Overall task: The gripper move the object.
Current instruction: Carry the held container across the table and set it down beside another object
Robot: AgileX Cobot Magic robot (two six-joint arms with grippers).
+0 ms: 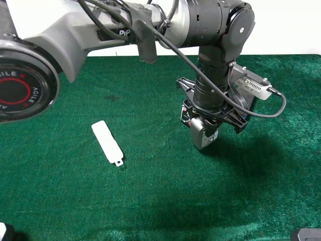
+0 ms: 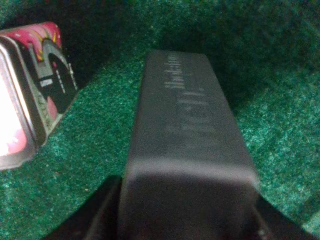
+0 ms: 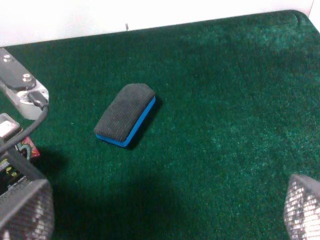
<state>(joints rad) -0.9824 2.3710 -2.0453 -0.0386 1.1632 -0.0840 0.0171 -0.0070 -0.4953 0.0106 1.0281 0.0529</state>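
The grey bottle (image 2: 187, 135), close up, seems clamped in the left hand (image 1: 203, 132), a tin (image 2: 35, 90) just beside; the right hand (image 3: 164, 207) gapes wide.

Four loose items lay on one green cloth (image 1: 160, 201), one of each kind. One grey bottle (image 2: 187, 125) sat between the jaws of the left gripper (image 1: 201, 132). One black-red-white tin (image 2: 35, 90) stood just beside those same jaws. One flat white bar (image 1: 107, 142) lay well apart from them. One black-and-blue eraser (image 3: 125, 115) lay out ahead of the wide-spread jaws of the right gripper (image 3: 162, 210), well apart from them. The grippers numbered two, with two jaws each.
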